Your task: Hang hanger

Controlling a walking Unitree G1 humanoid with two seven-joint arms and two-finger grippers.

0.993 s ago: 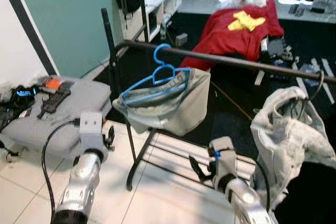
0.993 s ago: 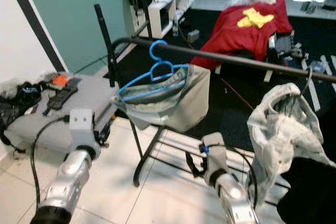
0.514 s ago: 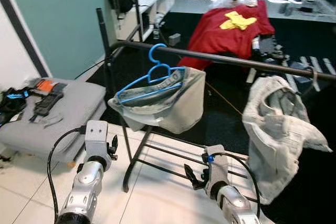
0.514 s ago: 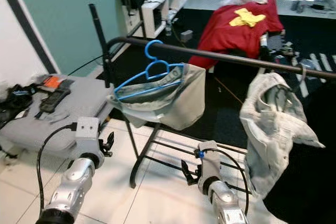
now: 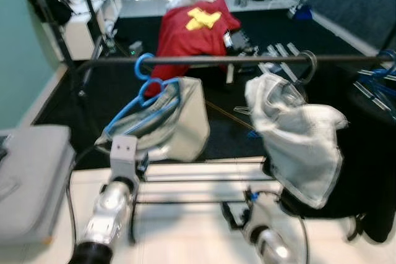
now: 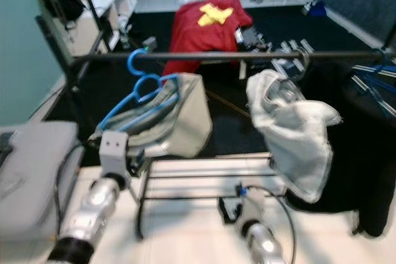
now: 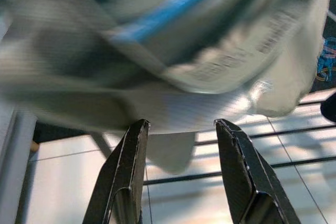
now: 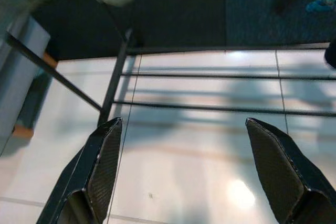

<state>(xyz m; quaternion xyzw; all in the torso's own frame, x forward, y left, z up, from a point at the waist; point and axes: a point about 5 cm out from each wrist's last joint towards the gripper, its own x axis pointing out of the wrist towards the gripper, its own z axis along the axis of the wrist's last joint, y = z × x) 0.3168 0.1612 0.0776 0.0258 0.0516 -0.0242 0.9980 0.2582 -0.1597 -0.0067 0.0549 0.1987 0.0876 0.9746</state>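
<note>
At about 9 o'clock in the head views lies a grey cushion (image 5: 28,180) on the pale tiled floor (image 5: 185,221). The left gripper (image 7: 181,129) is raised at about 7 o'clock, just below the hanging clothes; its wrist view shows both black fingers (image 7: 126,171) spread apart with nothing between them, pointing up at the underside of a grey-green garment (image 5: 179,122). That picture is blurred, so whether the fingertips touch the cloth cannot be told.

The blue hanger (image 5: 143,85) is hooked over the dark rail (image 5: 216,60) of the clothes rack, toward the rail's 9 o'clock end, and it carries the grey-green garment, which droops below it. Beyond the rail, at 12 o'clock, a red cloth with a yellow patch (image 5: 192,29) is draped over something on the dark carpet.

Further along the rail, at about 2 o'clock from the blue hanger, a pale grey-white garment (image 5: 297,134) hangs from a second hook (image 5: 306,66), well apart from the first garment. At the rail's 3 o'clock end more blue hangers (image 5: 377,81) sit beside dark clothing (image 5: 371,165).

The right gripper (image 8: 194,166) is low at about 5 o'clock, released, its fingers (image 8: 105,161) wide apart and empty over the floor tiles, facing the rack's lower bars (image 8: 220,106).
</note>
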